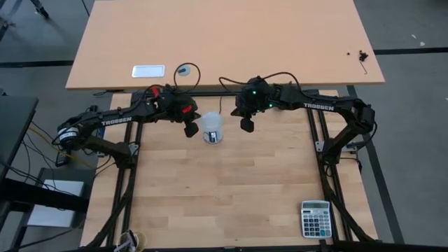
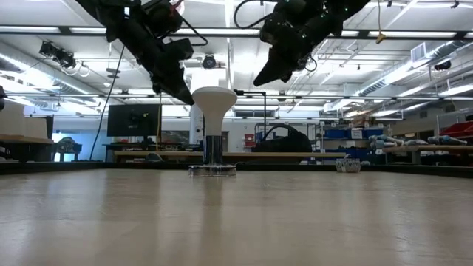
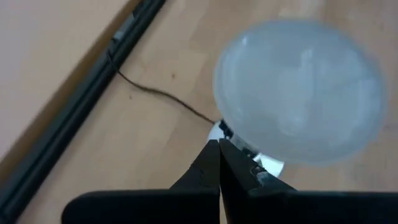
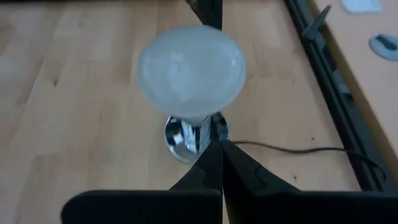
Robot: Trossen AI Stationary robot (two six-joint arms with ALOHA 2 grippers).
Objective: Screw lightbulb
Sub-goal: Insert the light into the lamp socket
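You see the lightbulb standing upright with its wide head on top and its narrow neck down in a shiny round socket, near the far edge of the wooden table, and a thin black cord runs away from the socket. The left gripper hangs in the air just beside the bulb on its left, with its fingers pressed together and holding nothing. The right gripper hangs near the bulb on its right, also with fingers pressed together and empty, and neither gripper touches the bulb.
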